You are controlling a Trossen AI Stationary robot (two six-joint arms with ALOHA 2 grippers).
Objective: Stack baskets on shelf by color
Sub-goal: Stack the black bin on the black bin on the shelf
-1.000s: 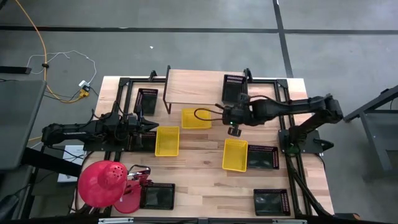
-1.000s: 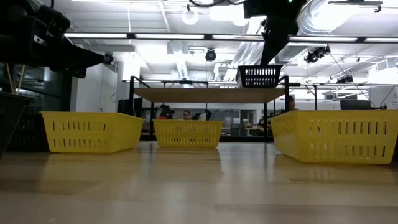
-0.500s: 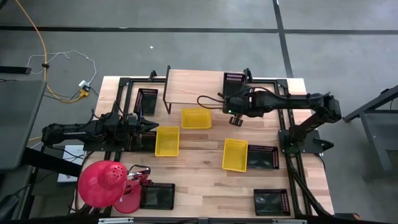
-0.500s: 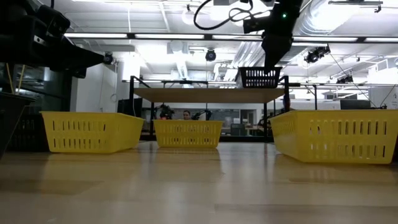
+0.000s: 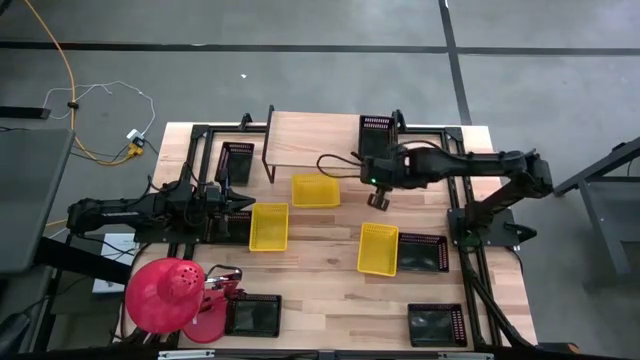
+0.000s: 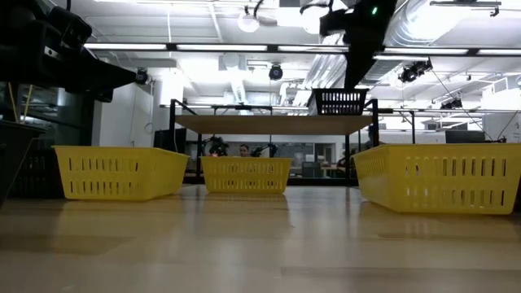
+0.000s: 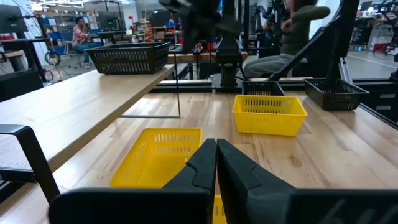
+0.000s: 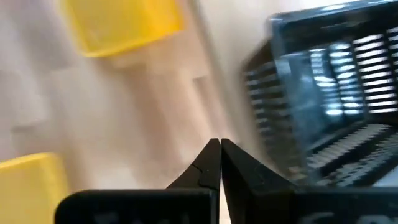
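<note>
Where the shelf [image 5: 320,140] spans the wood table [image 5: 330,300], 3 yellow baskets [image 5: 268,226], both tools pinched together.

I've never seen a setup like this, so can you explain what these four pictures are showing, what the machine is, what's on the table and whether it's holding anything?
This is a two-armed robot working at a wooden table. One picture looks straight down, one looks level across the tabletop, and the other two come from cameras on each arm's wrist.

The left gripper waits by the table's left edge with its fingers shut, holding nothing. The right gripper hovers just in front of the shelf, also shut and empty.

One black basket sits on the shelf's right end. Three yellow baskets lie on the table in front of the shelf, and more black ones sit near the table's edges. A red lamp-like object stands at the near left corner.
</note>
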